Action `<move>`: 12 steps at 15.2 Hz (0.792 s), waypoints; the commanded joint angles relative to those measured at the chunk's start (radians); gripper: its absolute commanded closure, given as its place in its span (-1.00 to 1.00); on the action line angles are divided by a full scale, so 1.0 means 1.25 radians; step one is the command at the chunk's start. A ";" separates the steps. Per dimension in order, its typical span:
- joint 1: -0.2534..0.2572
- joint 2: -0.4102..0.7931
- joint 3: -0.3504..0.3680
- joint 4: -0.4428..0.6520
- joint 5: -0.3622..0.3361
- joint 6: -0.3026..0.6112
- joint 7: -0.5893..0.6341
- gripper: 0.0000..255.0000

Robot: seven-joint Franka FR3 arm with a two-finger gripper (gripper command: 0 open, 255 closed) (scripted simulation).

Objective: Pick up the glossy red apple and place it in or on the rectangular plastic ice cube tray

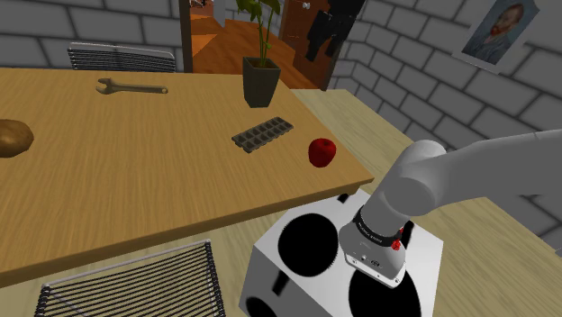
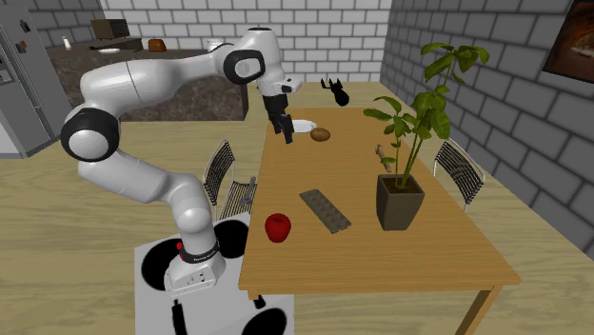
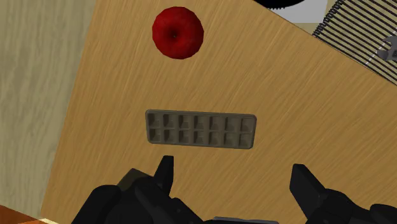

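Wood-grained desk point(image 3: 114, 95) stretched under the pincer point(image 3: 233, 168), which hung released and empty. Just ahead of its fingers lay the ice cube tray point(image 3: 201, 129), long axis running finger to finger. The red apple point(image 3: 178, 32) sat beyond the tray, apart from it.

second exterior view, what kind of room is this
Probably a home kitchen and dining area: a wooden table with a wire chair beside it, a dark counter and a fridge behind, and grey brick walls.

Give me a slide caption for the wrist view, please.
Open end effector above the table, with tray and red apple lying apart.
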 commanded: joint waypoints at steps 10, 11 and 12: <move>-0.032 -0.013 -0.091 -0.192 -0.022 0.076 -0.066 -1.00; -0.037 -0.012 -0.101 -0.211 -0.026 0.085 -0.074 -1.00; -0.042 -0.011 -0.112 -0.230 -0.030 0.094 -0.081 -1.00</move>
